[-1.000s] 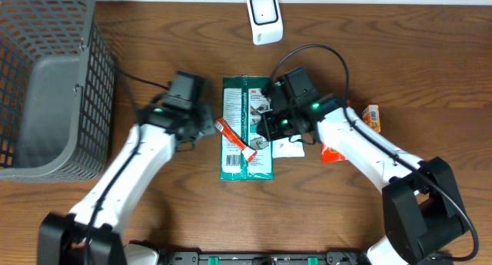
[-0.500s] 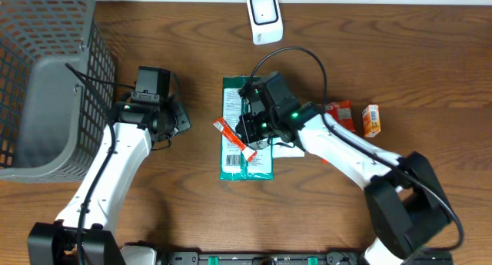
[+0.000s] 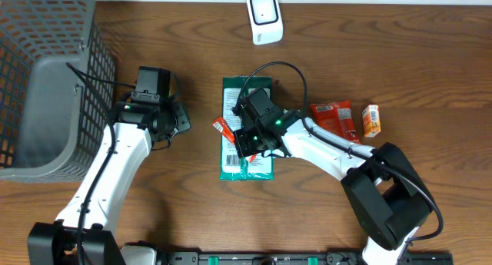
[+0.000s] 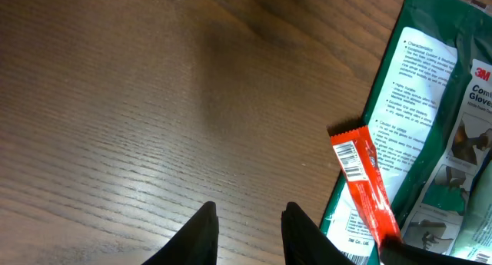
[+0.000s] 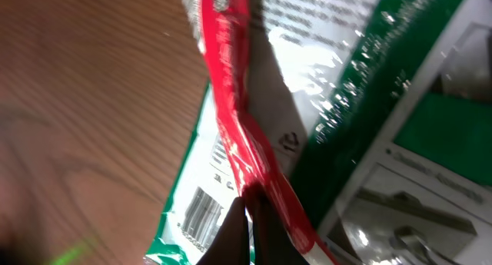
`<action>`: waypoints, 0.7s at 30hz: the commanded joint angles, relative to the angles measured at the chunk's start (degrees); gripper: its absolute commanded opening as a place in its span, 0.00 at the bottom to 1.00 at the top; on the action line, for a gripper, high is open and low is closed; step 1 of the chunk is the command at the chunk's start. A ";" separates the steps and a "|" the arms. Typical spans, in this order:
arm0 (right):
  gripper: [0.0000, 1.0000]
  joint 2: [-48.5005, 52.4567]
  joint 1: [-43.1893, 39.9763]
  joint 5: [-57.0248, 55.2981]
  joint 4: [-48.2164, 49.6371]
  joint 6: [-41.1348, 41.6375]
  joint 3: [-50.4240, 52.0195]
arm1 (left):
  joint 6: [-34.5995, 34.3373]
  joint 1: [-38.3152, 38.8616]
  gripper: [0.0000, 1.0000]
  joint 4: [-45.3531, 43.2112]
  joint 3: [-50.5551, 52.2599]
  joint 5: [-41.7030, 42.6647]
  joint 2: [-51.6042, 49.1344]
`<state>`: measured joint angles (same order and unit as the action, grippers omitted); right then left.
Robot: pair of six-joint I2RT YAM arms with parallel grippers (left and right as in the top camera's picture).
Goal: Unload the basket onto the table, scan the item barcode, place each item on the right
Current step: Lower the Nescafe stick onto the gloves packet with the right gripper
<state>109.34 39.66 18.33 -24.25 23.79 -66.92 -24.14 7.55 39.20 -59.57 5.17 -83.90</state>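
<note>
On the wooden bench (image 3: 430,65) a green glove pack (image 3: 234,161) lies flat, and the red stick packet (image 3: 223,127) slants across its left edge, its barcode end jutting out. The right claw (image 3: 247,138) is clenched on the packet's middle. The left claw (image 4: 247,230) hovers released, empty, off to the left.

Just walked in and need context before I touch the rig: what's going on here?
The right gripper has its fingers shut on a red stick packet that lies across a green glove package. The left gripper hovers open over the bare table, holding nothing. The white scanner sits at the far edge, with nothing presented to it yet.
</note>
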 commanded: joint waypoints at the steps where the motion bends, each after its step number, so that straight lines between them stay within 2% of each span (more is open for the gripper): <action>1: 0.01 0.52 0.81 -4.04 -1.81 2.73 0.35 | 0.55 -0.20 0.30 0.22 -0.66 -0.92 -0.33; 5: 0.02 0.52 1.49 -7.52 -2.80 4.87 0.92 | 0.55 -0.20 0.30 0.20 -0.66 -0.92 -0.33; 13: 0.03 0.28 2.01 -6.99 -2.82 5.07 1.40 | 0.57 -0.20 0.30 0.22 -0.66 -0.92 -0.33; 21: 0.02 -5.73 0.28 -4.07 -2.58 4.87 -4.04 | 0.57 -0.20 0.30 0.22 -0.66 -0.92 -0.33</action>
<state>108.16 40.86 13.54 -27.24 28.10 -67.20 -24.12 7.55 39.20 -59.57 5.17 -83.90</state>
